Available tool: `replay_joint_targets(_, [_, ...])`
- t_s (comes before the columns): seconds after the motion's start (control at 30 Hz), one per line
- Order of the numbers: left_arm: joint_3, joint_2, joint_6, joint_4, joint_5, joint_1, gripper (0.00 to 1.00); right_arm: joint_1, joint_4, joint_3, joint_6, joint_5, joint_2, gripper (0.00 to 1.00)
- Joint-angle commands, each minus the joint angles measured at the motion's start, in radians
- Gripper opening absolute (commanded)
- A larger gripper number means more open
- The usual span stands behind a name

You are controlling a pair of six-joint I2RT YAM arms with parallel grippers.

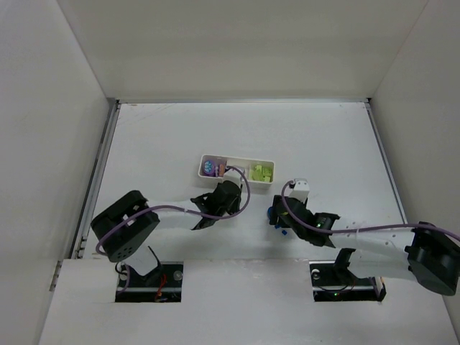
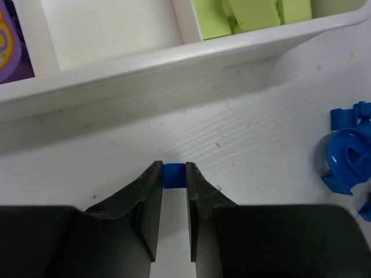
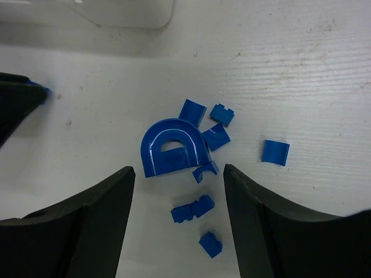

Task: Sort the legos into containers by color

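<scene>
The scuffed white table (image 1: 158, 136) carries the white tray (image 1: 241, 157). Scattered blue legos (image 3: 174, 149) lie near the tray's right end, on its arm-facing side.

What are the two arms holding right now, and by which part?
The left jaws pinch a small blue lego by its opposite sides; the right jaws are open, holding nothing.

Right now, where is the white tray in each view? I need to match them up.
Top external: tray at centre of the picture.
Left wrist: its near wall spans the top.
Right wrist: only one rounded corner, top left.
Shared landmark: the blue pieces near it.
</scene>
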Motion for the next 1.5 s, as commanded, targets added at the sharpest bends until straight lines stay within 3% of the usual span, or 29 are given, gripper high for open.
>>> replay_joint_targets(0.0, [-0.005,-0.130,0.002,-0.012,0.008,0.013,0.15,0.010,-0.003,0.040,-0.005,-0.006,0.039,0.69])
replay_joint_targets(0.27, [0.049,-0.260,-0.046,-0.026,0.090,0.109,0.16,0.016,0.029,0.075,-0.039,-0.007,0.099,0.72])
replay_joint_targets(0.73, [0.279,0.058,-0.036,-0.017,0.082,0.203,0.17,-0.002,0.010,0.088,-0.042,-0.006,0.134,0.62])
replay_joint_targets(0.87, [0.299,0.095,-0.036,-0.012,0.042,0.211,0.26,-0.002,0.012,0.104,-0.063,-0.007,0.166,0.56])
replay_joint_targets(0.97, [0.299,0.092,-0.033,-0.009,0.039,0.208,0.40,-0.002,0.007,0.117,-0.074,-0.007,0.188,0.49])
replay_joint_targets(1.1, [0.273,0.044,-0.032,-0.009,0.039,0.206,0.50,-0.001,-0.014,0.135,-0.076,0.000,0.203,0.42])
replay_joint_targets(1.17, [0.249,0.014,-0.033,-0.004,0.039,0.208,0.52,-0.001,-0.019,0.140,-0.079,0.002,0.211,0.44])
replay_joint_targets(1.27, [0.207,-0.040,-0.038,0.000,0.039,0.203,0.52,-0.001,-0.019,0.147,-0.094,0.017,0.215,0.60])
replay_joint_targets(1.47, [0.132,-0.140,-0.047,0.005,0.039,0.186,0.52,-0.011,-0.008,0.170,-0.128,0.016,0.246,0.62])
